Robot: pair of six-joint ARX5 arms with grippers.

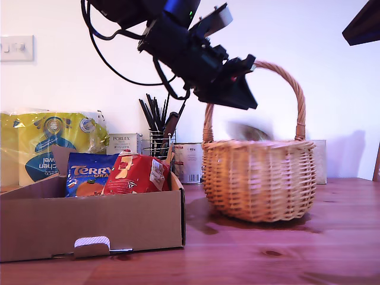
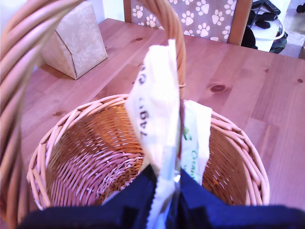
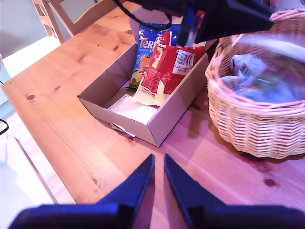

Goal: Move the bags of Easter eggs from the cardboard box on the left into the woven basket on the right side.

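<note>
My first gripper [image 2: 167, 191] hangs over the round tan wicker basket [image 1: 258, 178], its jaws pinched shut on a white, green-lettered crinkly pouch [image 2: 159, 114] that dangles above the basket's open mouth, beside the arched handle. This looks like the drop step: the jaws need only part to let the pouch fall, with care that it clears the handle.

Another pale pouch [image 3: 245, 67] seems to lie inside the basket already, though it is blurred. Two remain in the shallow brown cardboard box [image 1: 89, 222] at the exterior view's left: a blue "Terry's" bag [image 1: 89, 172] and a red glossy bag [image 1: 136, 173] leaning against it.

My second gripper [image 3: 158, 179] waits above the wooden tabletop [image 1: 285, 255] near the box, jaws almost closed and empty.

Behind stand a yellow towel pack [image 1: 53, 142], a white Porlex carton [image 1: 123, 142] and a wire pot of black utensils [image 1: 159, 130], all well clear.
</note>
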